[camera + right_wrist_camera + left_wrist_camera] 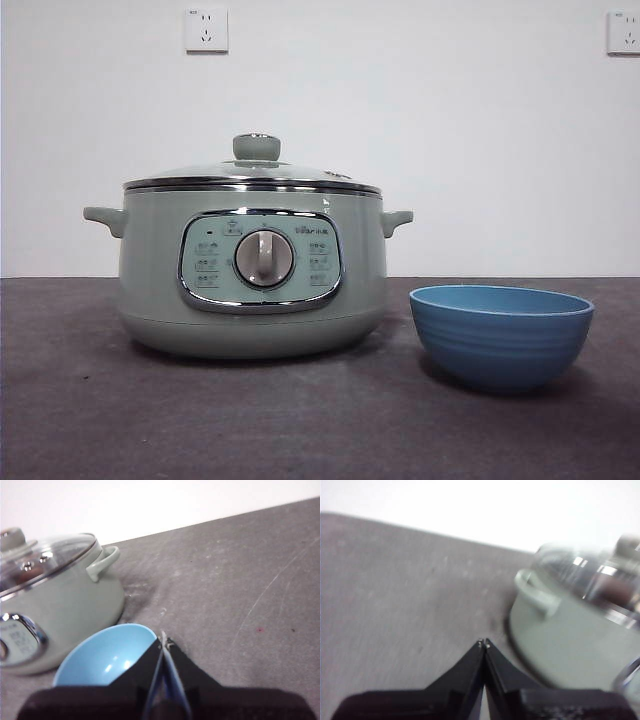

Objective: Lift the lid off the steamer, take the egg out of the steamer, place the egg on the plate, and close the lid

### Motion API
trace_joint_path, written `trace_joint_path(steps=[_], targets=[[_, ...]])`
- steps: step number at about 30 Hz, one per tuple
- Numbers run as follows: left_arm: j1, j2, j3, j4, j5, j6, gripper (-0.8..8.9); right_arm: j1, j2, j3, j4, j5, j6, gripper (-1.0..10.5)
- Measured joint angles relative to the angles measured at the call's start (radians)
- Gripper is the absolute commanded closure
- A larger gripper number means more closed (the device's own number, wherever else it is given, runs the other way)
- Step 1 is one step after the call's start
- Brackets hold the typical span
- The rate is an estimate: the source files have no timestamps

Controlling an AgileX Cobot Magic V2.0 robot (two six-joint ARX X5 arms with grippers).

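The pale green steamer stands on the dark table with its glass lid on, green knob on top. To its right sits the empty blue bowl, the plate. A reddish-brown shape that may be the egg shows blurred through the glass. My left gripper is shut with nothing in it, off the steamer's handle side. By the plate's rim my right gripper is shut, also with nothing in it, with the steamer beyond. Neither arm shows in the front view.
A white wall with two sockets stands behind the table. Bare dark tabletop lies in front of the steamer and plate, and more stretches past the plate on the right arm's side.
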Motion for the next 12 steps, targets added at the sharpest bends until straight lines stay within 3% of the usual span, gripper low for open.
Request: trace_joint_path(steps=[7,12], targets=[[0.000,0.040,0.183,-0.068,0.066,-0.015,8.21,0.000,0.074,0.151,-0.004,-0.021,0.030,9.6],[0.000,0.119,0.323,-0.181,0.136,-0.014,8.21,0.001,0.196,0.311,-0.105,-0.068,0.026,9.6]])
